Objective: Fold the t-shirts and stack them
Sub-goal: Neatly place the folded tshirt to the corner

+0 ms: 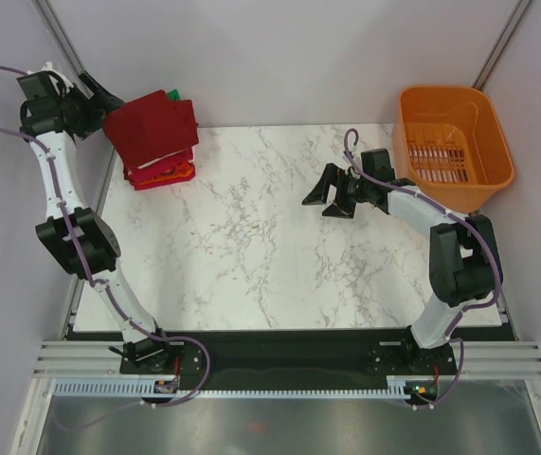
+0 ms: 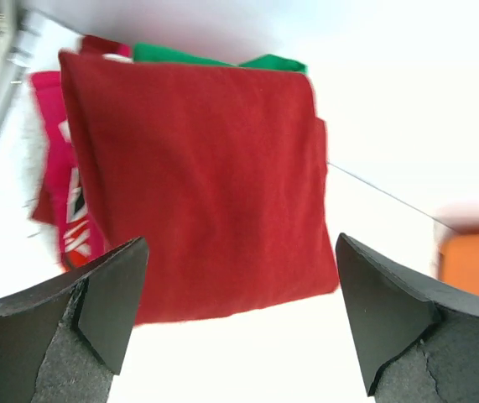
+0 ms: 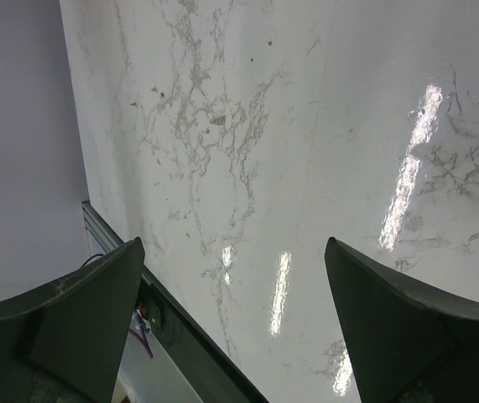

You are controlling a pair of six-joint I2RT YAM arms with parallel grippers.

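At the table's (image 1: 251, 237) far left corner, dark red t-shirt (image 1: 152, 128) topped stack (image 1: 161, 172); left pincer (image 1: 107, 98), right pincer (image 1: 327, 204) stood wide open, empty; left best lifted clear, unsnagged.

A stack of folded t-shirts (image 1: 156, 142) sits at the far left corner of the marble table (image 1: 279, 237). A plain dark red shirt (image 2: 197, 176), folded into a rectangle, lies on top, slightly askew. A green shirt (image 2: 222, 59) peeks out behind it, and a pink-red shirt (image 2: 48, 126) shows beneath.
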